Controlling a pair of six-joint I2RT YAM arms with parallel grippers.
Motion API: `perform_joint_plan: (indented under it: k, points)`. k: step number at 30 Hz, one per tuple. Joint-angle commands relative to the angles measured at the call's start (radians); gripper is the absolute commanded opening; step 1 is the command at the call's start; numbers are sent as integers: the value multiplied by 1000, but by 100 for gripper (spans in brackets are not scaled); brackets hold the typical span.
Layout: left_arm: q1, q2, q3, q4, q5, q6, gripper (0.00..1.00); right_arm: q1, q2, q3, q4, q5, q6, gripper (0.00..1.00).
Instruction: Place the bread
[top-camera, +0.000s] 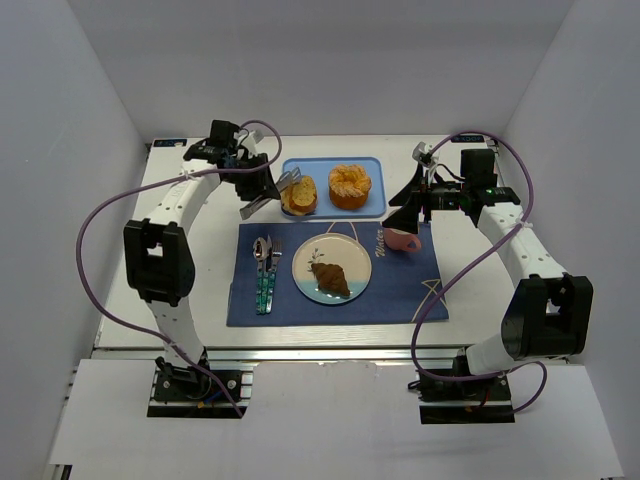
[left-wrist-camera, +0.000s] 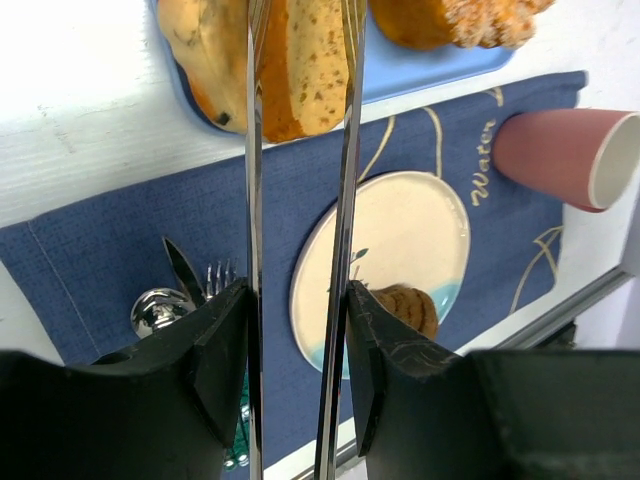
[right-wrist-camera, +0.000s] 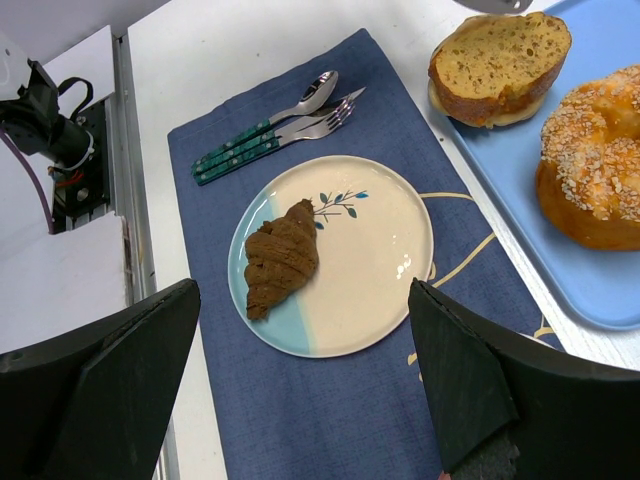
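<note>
A cut bread loaf (top-camera: 300, 195) lies at the left end of the blue tray (top-camera: 322, 167), next to a round seeded bun (top-camera: 350, 186). My left gripper (top-camera: 257, 187) is shut on metal tongs (top-camera: 272, 196). In the left wrist view the gripper (left-wrist-camera: 297, 360) holds the two tong blades (left-wrist-camera: 347, 150) across the loaf (left-wrist-camera: 295, 60). The blade tips run out of the frame's top. My right gripper (top-camera: 410, 212) is open and empty above the blue mat; it also shows in the right wrist view (right-wrist-camera: 300, 400). A brown croissant (right-wrist-camera: 280, 258) lies on the plate (right-wrist-camera: 375, 255).
A pink cup (top-camera: 400, 240) stands upright on the mat's right part, just under the right gripper. A spoon and fork (top-camera: 265, 270) lie left of the plate (top-camera: 352, 258). The blue mat (top-camera: 400, 295) spans the table's middle. White walls stand on both sides.
</note>
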Motion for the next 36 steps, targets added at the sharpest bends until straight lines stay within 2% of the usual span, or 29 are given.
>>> perform_joint_plan:
  k: [1, 8, 18, 23, 27, 31, 36]
  points:
    - [-10, -1, 56, -42, -57, 37, 51, -4, -10, -7, 5, -26, -13, 89]
    - [-27, 8, 74, -60, -105, 55, 51, -4, -10, -7, 5, -29, -13, 89]
    - [-54, 28, 65, -71, -50, 77, 51, -4, -9, -4, 7, -31, -13, 90]
    - [-62, 33, 66, -88, -72, 92, 50, -5, -7, -1, 10, -32, -10, 89]
    - [-70, 42, 69, -103, -94, 100, 42, -5, -6, -1, 13, -34, -7, 89]
    - [-74, 45, 76, -111, -103, 106, 24, -4, -7, -1, 13, -34, -7, 89]
    - [-77, 46, 86, -112, -94, 109, 13, -5, -12, -7, 10, -32, -8, 89]
